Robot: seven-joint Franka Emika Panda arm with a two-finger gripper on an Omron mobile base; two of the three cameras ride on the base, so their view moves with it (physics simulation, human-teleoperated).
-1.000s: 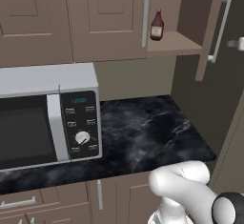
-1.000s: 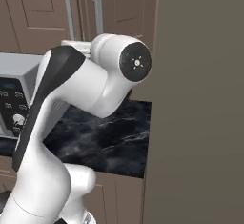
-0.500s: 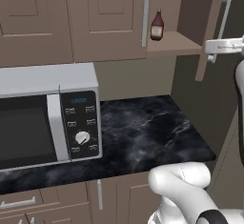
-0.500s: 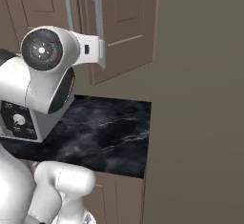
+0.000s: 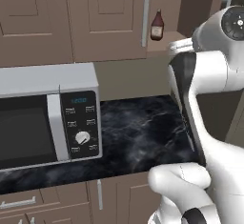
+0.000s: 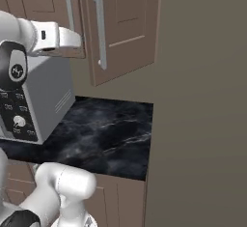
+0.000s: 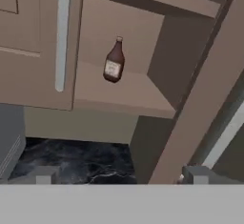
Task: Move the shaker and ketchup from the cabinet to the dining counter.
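The ketchup [image 7: 113,61], a dark reddish-brown bottle with a pale label, stands upright on the shelf of the open wall cabinet [image 7: 119,92]; in the left base view the ketchup [image 5: 157,25] shows beside a closed door's silver handle. My gripper [image 7: 119,178] is open, its two fingertips [image 7: 45,175] far apart, well short of the bottle and lower than the shelf. My white hand [image 6: 58,37] hovers over the worktop beside the microwave. The shaker is hidden or out of view. The dining counter is out of view.
The cabinet's open door [image 7: 205,89] with its silver bar handle [image 7: 224,137] juts out at the right of the hand view. A grey microwave [image 5: 47,113] sits on the narrow black marble worktop [image 5: 138,132]. A tall flat panel [image 6: 202,100] borders the worktop's right end.
The arm has swung and risen in front of the open cabinet: in the left base view it now covers the right side. The ketchup and the cabinet have not moved.
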